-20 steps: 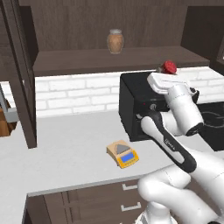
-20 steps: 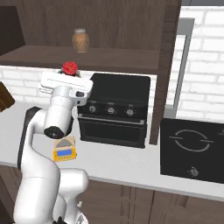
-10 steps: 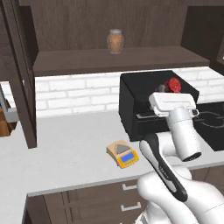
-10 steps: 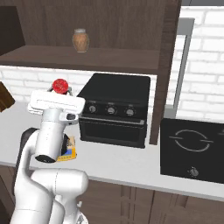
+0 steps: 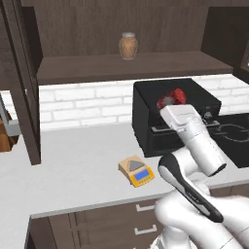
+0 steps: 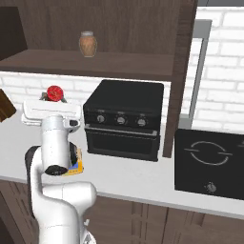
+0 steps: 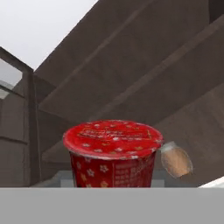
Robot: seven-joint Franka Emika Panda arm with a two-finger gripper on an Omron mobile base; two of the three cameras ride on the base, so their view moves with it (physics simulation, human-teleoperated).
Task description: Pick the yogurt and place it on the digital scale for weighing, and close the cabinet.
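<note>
My gripper is shut on the yogurt, a small red cup with a red lid, held in the air in front of the black oven's top. The right base view shows the yogurt above the white hand, left of the oven. In the hand view the yogurt stands close up and upright. The digital scale, yellow-orange with a blue display, lies on the counter below and left of the hand; the arm half covers the scale. The cabinet door stands open at the left.
A tan jar with a grey lid stands on the cabinet shelf. The black oven sits on the counter, with a black cooktop to its right. Brown drawers run below the counter edge.
The hand has carried the yogurt down from shelf height and then leftwards, to the level of the oven's top. The scale, jar and cabinet door have not moved.
</note>
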